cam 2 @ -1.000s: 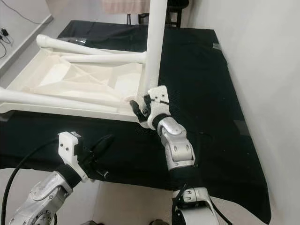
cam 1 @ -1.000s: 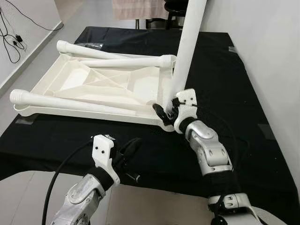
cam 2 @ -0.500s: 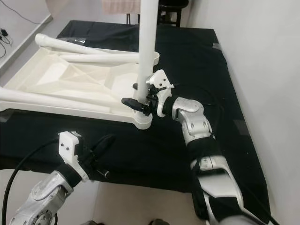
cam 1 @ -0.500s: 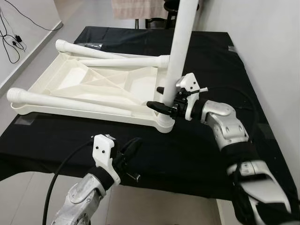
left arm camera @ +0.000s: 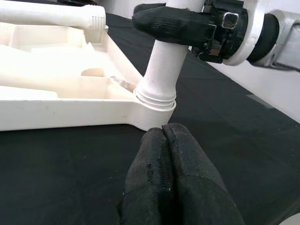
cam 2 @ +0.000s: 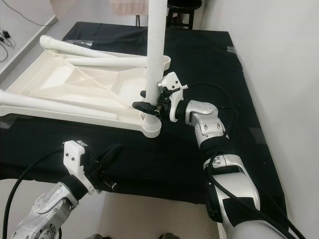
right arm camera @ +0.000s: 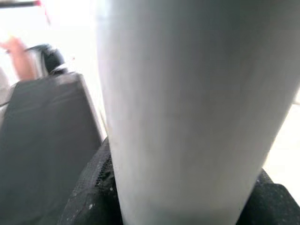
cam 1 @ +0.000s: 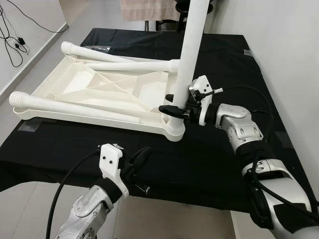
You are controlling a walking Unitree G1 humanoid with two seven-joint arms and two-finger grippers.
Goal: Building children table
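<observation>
The upright leg stands in the near-right corner socket of the upturned tabletop, its long axis vertical, the right gripper pinching it low while the left gripper, jaws pressed together, waits nearer the bench edge

Smooth white plastic tabletop and leg on matt black cloth.

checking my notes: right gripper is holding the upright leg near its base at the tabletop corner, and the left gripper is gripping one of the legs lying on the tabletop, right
Not quite. The right gripper does hold the upright leg near its base at the tabletop corner. The left gripper grips nothing: it is shut on itself over the black cloth, short of the tabletop. The left eye view and left wrist view show it.
</observation>
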